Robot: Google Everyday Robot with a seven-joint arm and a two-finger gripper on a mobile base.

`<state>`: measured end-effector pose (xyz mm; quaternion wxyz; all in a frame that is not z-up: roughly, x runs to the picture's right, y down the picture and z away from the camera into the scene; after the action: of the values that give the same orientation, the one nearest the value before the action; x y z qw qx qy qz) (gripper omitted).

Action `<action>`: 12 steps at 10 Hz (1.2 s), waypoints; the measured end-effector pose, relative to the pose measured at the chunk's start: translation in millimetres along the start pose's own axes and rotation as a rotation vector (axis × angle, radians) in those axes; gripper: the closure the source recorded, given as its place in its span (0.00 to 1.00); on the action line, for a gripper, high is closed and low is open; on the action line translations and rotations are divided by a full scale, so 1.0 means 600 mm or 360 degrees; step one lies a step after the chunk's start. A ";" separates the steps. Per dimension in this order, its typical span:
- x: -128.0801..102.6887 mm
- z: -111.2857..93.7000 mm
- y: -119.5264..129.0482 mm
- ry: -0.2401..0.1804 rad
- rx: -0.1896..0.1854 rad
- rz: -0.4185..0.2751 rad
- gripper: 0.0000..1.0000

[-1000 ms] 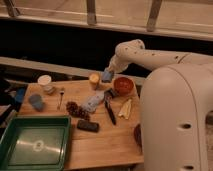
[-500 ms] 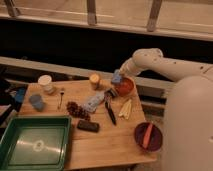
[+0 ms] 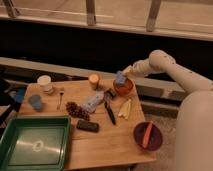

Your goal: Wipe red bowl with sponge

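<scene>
The red bowl (image 3: pixel 124 87) sits at the back right of the wooden table (image 3: pixel 115 145). My gripper (image 3: pixel 121 76) reaches in from the right on a white arm (image 3: pixel 162 62) and is shut on a blue sponge (image 3: pixel 120 78). It holds the sponge at the bowl's back left rim, just over the inside. The sponge hides part of the bowl's inside.
An orange cup (image 3: pixel 93 80), a blue-white bag (image 3: pixel 92 101), a black utensil (image 3: pixel 109 111) and a banana peel (image 3: pixel 125 108) lie near the bowl. Grapes (image 3: pixel 77 110), a dark bar (image 3: pixel 87 126), a green tray (image 3: pixel 35 142) and a maroon bowl (image 3: pixel 147 136) lie nearer the front.
My gripper has carried the sponge to the right, from beside the orange cup to over the red bowl. The arm has swung rightwards.
</scene>
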<state>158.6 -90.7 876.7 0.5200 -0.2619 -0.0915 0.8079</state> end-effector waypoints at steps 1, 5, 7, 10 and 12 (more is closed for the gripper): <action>0.000 0.001 0.002 0.0002 -0.0008 -0.0001 0.82; 0.010 0.016 0.001 -0.0032 0.0117 -0.0125 0.82; 0.011 0.024 -0.006 -0.0090 0.0257 -0.0126 0.82; 0.009 0.027 -0.030 -0.0168 0.0354 -0.0051 0.82; 0.005 0.022 -0.050 -0.0213 0.0406 -0.0001 0.82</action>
<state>174.8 -73.1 899.3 0.5421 -0.1390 -0.0227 0.8284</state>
